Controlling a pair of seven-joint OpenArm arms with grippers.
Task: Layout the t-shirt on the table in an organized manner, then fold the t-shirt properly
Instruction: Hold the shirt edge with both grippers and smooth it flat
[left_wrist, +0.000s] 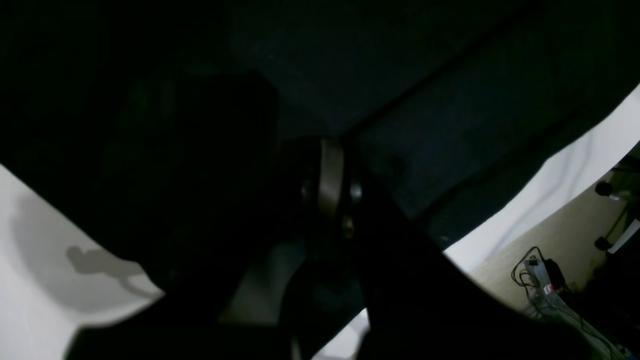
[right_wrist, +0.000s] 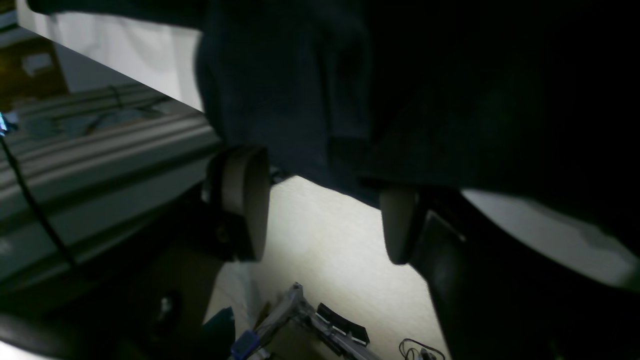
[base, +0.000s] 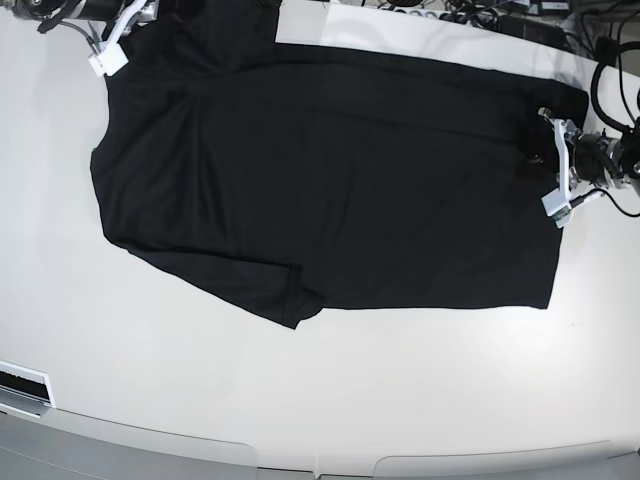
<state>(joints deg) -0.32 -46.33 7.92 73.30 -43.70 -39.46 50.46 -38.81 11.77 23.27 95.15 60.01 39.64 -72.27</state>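
1. Shows a glossy white tabletop (base: 200, 390), pale and softly reflective, with grey seams and a curved edge along the bottom of the base view.
2. Carries a black t-shirt (base: 400, 190) across its upper part, spread wide, with a small bunched fold at the lower border and a rumpled upper-left portion.
3. Reveals cloth reaching past the tabletop's border in the right wrist view, above a pale floor (right_wrist: 325, 240).
4. Includes a metal frame (right_wrist: 295, 310) and a thin black cable (right_wrist: 425, 345) down there, plus grey ribbed structures (right_wrist: 165, 130) to one side.
5. Shows a cable-tangled device (left_wrist: 542, 277) on the floor in the left wrist view.
6. Has the left gripper (left_wrist: 330, 170) over the t-shirt's right-hand portion, fingers together; cannot tell, in such dark blur, whether any cloth is pinched.
7. Has the right gripper (right_wrist: 322, 212) by the upper-left portion, fingers apart.
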